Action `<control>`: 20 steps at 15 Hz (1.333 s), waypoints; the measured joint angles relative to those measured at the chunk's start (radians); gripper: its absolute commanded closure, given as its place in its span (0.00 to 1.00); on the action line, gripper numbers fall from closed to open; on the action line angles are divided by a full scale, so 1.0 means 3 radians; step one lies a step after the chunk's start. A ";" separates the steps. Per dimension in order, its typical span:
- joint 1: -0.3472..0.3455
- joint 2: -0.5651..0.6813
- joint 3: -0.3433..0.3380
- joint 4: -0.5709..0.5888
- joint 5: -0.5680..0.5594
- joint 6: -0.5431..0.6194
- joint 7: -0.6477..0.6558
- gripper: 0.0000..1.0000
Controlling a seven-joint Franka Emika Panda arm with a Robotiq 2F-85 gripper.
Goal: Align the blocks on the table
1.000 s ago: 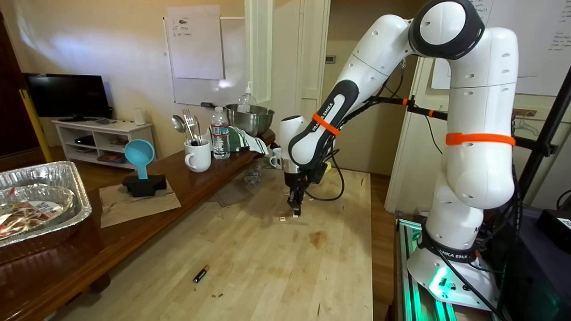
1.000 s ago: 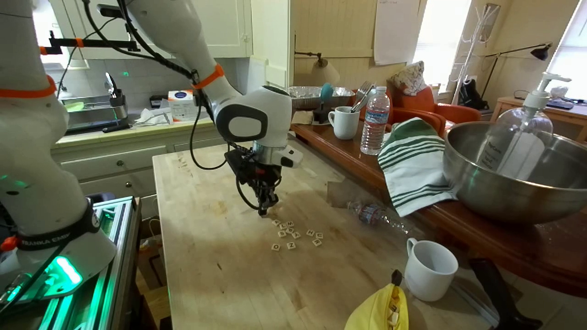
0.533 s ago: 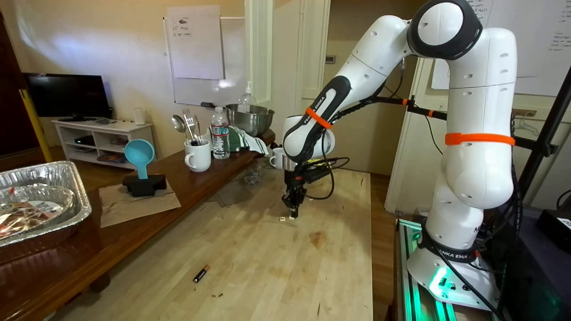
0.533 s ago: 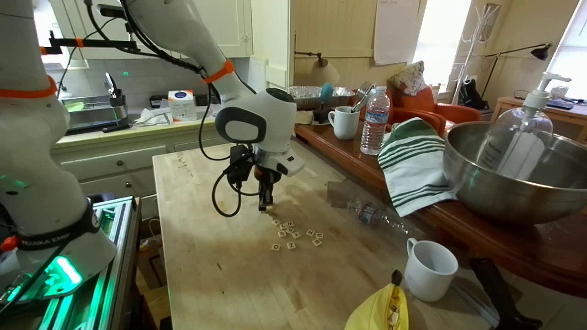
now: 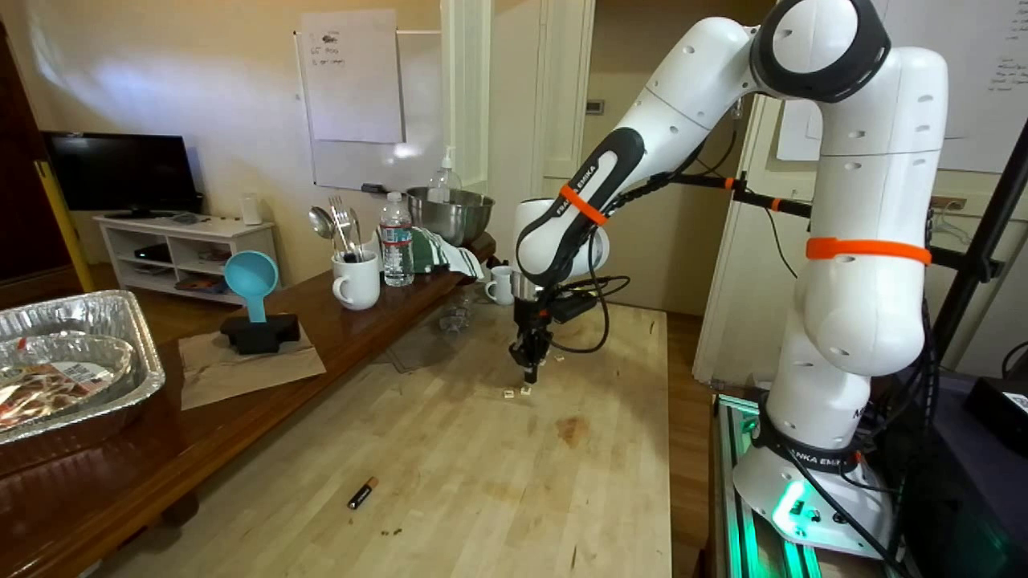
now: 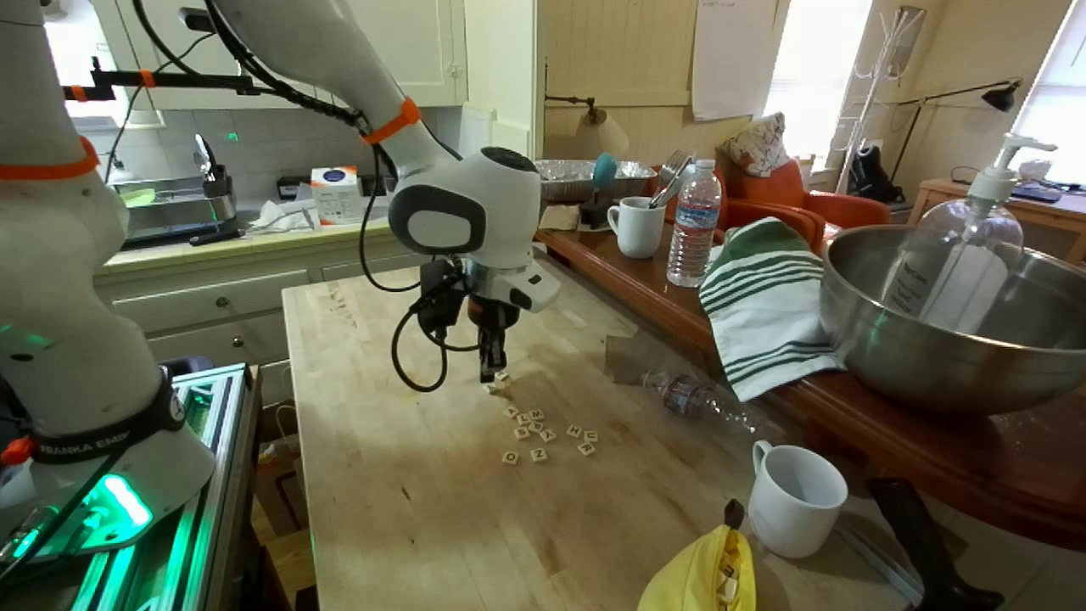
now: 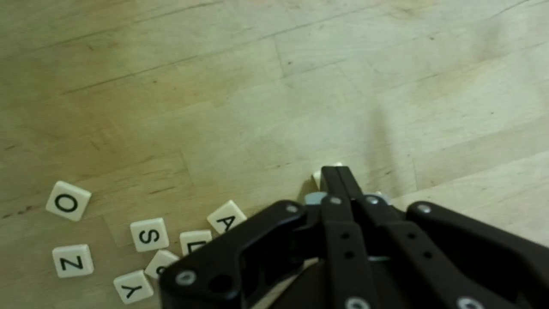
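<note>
Blocks (image 7: 149, 234) are lying scattered near the gripper (image 7: 338, 169), two of them just beside its fingertips (image 7: 330, 180), which are standing pressed together with nothing between them.

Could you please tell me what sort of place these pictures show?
It is probably a home, perhaps a kitchen beside a living area. Between them, the exterior views show wide pale painted drawers, an orange-red armchair with rounded arms and a black flat-screen television on a low white shelved stand.
</note>
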 measured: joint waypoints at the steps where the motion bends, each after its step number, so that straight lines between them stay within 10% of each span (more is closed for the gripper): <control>1: 0.0003 -0.0025 0.0000 -0.0021 -0.0106 0.0016 -0.0048 1.00; 7: 0.0030 -0.0044 0.0014 -0.0176 -0.0710 0.0504 -0.0451 1.00; 20: 0.0011 0.0054 0.0158 -0.0295 -0.0758 0.0919 -0.1618 1.00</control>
